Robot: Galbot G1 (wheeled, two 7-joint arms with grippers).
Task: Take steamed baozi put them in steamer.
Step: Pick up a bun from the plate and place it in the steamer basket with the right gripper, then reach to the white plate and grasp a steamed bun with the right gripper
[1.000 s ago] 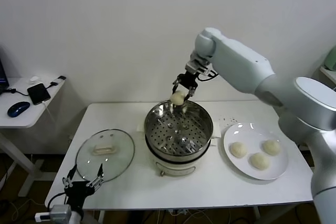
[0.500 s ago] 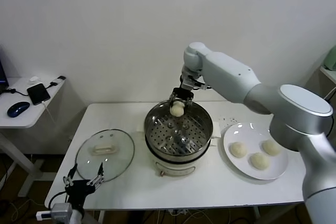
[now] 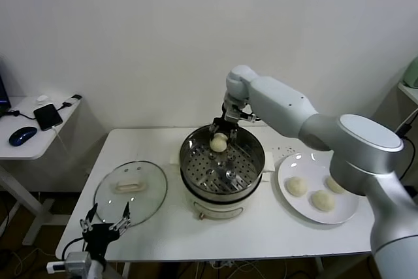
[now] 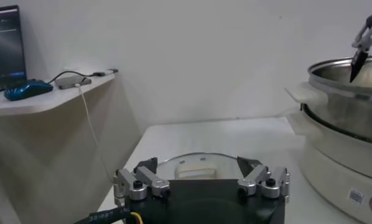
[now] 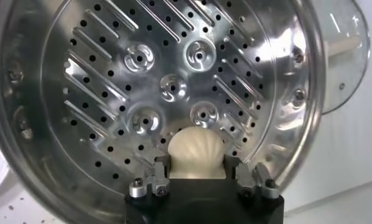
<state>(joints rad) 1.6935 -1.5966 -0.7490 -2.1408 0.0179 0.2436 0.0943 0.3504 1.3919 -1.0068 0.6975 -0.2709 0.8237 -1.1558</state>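
Bun (image 3: 219,141) sits between the fingers of your right gripper (image 3: 223,129), low inside the steamer (image 3: 222,161) at its far wall, just over the perforated tray (image 5: 173,91); in the right wrist view the fingertips (image 5: 150,181) flank it on both sides, but you can't tell whether they're pinching or letting go, so call the grip state unclear. Three more buns (image 3: 318,192) wait on the white plate (image 3: 287,204) just right of the steamer. Your left gripper (image 3: 104,227) is parked low at the table's front-left corner, jaws spread wide, empty, near the glass lid (image 3: 130,187). Handling guess: these buns look light, soft and squashy with a smooth skin, so take each across its widest part with a gentle squeeze, since a hard pinch would likely dent it. Room: the steamer's steel rim stands up close behind the gripper, so lift straight up before swinging right. Most of the tray is bare, leaving plenty of space for the rest. Plate rim is low, with open table (image 3: 274,233) in front, and the lid lies well apart on the left, out of your path.
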